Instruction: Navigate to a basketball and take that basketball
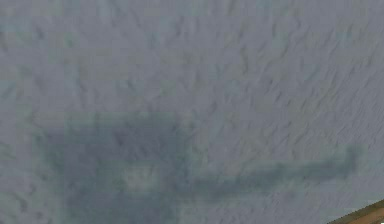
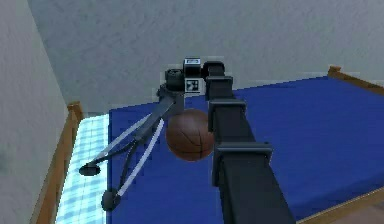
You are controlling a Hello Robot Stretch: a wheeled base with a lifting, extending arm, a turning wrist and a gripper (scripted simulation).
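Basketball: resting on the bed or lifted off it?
Cannot tell. The basketball appears against the blue bed, beside the arm and near the claw; contact with the bed isn't discernible.

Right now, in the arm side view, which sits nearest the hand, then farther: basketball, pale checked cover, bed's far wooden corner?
1. basketball, middle, by the hand.
2. pale checked cover, left, at the hand's tip; too close to call with the basketball.
3. wooden corner, upper right, farthest.

The basketball (image 2: 188, 135) is orange-brown with faint darker seams; the bed (image 2: 320, 130) is deep blue on top, with a pale blue-and-white checked strip (image 2: 85, 170) along one end; its frame (image 2: 72, 125) is light wood-brown; the arm (image 2: 245, 170) is black; the wall (image 1: 200, 80) is mottled grey.
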